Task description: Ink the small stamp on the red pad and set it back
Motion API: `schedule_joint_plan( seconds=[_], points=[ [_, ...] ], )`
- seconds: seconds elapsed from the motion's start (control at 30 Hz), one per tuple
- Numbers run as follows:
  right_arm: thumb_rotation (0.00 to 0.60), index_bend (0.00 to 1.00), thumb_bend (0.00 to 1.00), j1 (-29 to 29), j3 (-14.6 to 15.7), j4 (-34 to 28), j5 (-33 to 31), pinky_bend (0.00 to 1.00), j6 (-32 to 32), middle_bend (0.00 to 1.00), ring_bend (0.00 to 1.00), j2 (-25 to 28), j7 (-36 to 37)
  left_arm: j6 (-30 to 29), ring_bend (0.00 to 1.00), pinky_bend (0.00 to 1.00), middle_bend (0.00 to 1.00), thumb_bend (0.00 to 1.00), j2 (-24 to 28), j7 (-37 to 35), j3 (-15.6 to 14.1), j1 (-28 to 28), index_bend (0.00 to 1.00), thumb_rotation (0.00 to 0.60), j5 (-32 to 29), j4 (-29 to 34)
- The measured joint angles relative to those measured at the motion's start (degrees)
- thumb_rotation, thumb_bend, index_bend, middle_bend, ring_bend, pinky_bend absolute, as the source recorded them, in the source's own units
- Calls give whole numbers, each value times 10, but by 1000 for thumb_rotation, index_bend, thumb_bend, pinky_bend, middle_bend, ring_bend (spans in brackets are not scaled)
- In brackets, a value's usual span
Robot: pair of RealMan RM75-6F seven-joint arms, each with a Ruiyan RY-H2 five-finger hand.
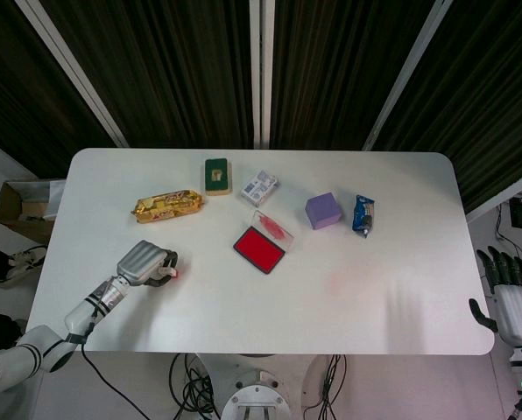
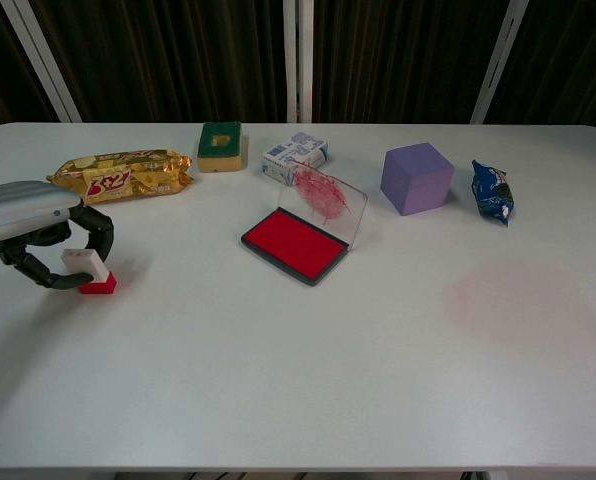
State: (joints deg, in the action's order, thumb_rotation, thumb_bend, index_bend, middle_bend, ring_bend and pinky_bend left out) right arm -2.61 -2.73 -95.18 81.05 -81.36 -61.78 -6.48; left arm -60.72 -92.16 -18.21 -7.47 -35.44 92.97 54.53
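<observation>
Near the white table's (image 2: pixel 308 390) left edge, the left hand (image 2: pixel 33 222) pinches the small white red-based stamp (image 2: pixel 90 272), seemingly just set down, so releasing comes next.

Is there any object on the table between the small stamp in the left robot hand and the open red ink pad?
Nothing visible. Only bare table lies between the small stamp, held by the left robot hand, and the red ink pad.

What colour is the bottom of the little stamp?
Red, under a white top; the small stamp shows best in the chest view.
</observation>
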Motion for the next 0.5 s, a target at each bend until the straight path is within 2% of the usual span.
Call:
schedule_joint_plan(
  seconds=[0.5],
  points=[
    [600, 0, 258, -2, -1, -2, -2, 0, 2, 0, 0, 1, -4, 2, 916, 954, 443, 397, 6, 7, 2, 1, 439, 600, 7, 1]
  ],
)
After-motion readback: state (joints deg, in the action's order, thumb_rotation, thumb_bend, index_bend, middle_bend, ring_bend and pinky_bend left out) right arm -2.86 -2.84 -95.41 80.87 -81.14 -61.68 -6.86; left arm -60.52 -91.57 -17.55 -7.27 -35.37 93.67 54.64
